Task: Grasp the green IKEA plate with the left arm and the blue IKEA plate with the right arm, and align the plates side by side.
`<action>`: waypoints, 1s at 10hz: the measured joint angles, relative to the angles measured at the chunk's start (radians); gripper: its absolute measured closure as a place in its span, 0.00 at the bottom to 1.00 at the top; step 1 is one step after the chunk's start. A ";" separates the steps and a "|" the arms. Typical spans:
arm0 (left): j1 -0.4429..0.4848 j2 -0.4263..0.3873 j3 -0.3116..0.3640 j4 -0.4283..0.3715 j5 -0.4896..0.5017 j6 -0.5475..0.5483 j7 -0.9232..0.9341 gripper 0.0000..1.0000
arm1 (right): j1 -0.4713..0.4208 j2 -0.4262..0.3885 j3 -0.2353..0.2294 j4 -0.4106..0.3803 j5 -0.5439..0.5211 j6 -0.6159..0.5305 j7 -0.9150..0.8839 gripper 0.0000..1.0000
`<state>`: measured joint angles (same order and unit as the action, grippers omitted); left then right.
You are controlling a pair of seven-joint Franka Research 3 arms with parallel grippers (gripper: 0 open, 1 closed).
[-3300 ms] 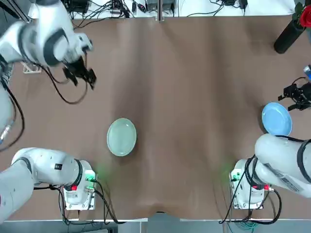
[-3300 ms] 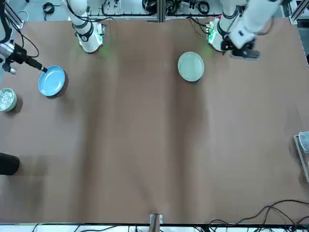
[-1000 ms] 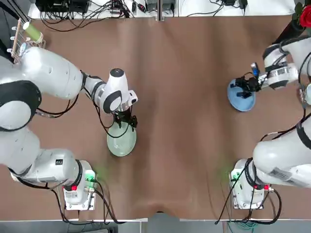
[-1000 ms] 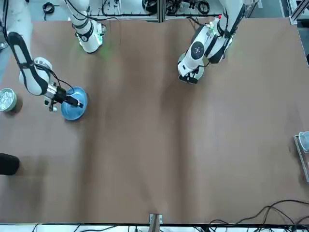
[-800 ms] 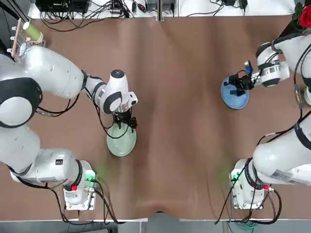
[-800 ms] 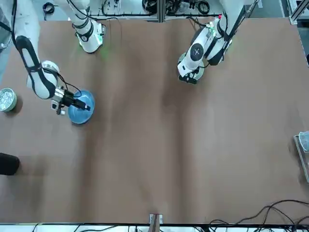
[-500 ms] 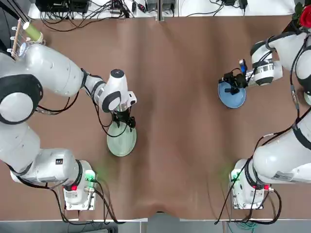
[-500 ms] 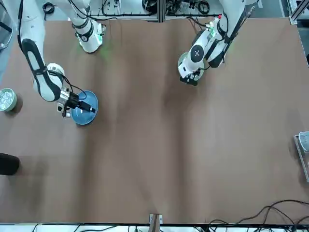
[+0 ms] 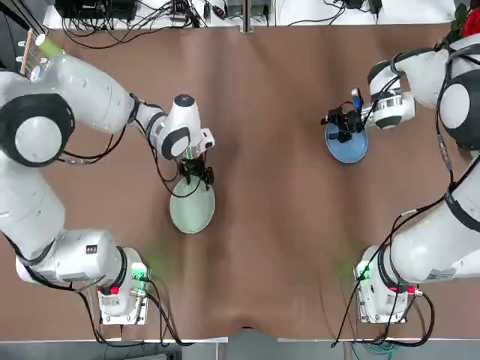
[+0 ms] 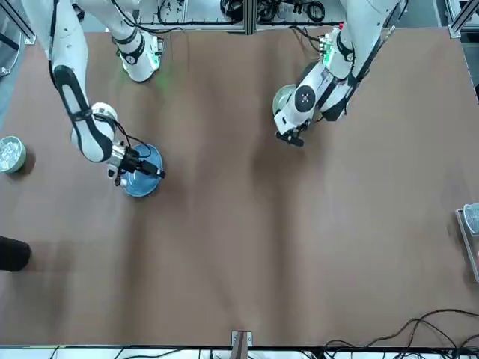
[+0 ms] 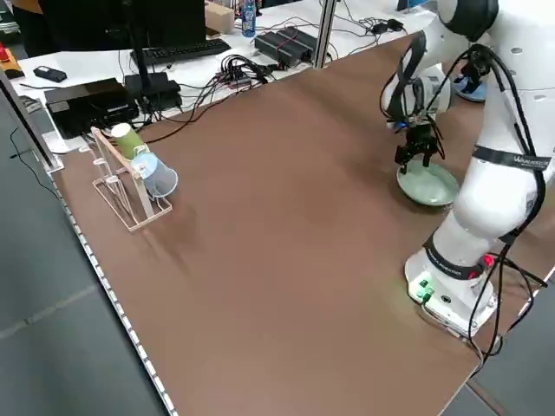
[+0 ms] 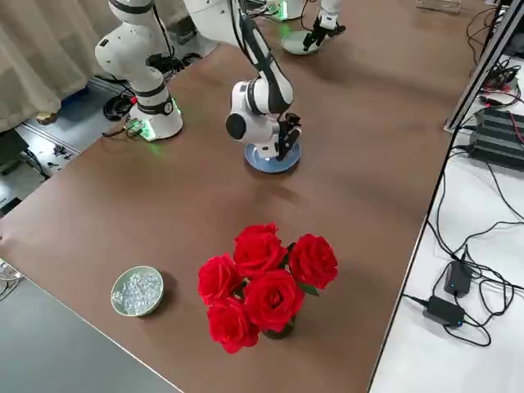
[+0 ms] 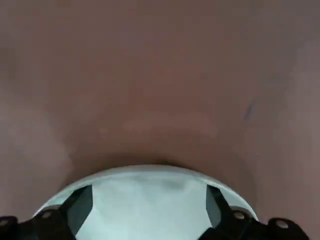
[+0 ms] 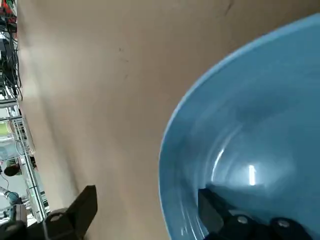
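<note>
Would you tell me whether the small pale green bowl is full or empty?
It holds clear pieces, visible inside the small pale green bowl.

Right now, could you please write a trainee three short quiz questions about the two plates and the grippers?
1. Which plate is the left gripper at?
2. True or false: the blue IKEA plate and the green IKEA plate are touching.
3. Fill in: the right gripper has its two fingers standing ____.

Key: 1. The green one; 2. False; 3. apart
</note>
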<state>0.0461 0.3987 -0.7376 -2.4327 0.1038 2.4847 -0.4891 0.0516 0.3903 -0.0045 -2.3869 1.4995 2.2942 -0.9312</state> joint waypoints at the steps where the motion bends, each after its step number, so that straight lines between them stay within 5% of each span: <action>1: -0.009 0.031 0.010 0.042 0.006 0.000 -0.006 0.00 | 0.010 0.005 0.000 0.007 0.028 -0.002 0.000 0.08; 6: -0.102 0.112 0.098 0.195 0.009 -0.047 -0.021 0.00 | 0.160 0.031 0.001 0.038 0.194 -0.002 0.000 0.08; 10: -0.127 0.167 0.125 0.280 0.010 -0.062 -0.022 0.00 | 0.198 0.062 0.009 0.075 0.294 -0.006 0.000 0.08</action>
<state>-0.0812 0.5657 -0.6129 -2.1524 0.1135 2.4227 -0.5108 0.2496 0.4525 0.0050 -2.3117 1.7932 2.2884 -0.9316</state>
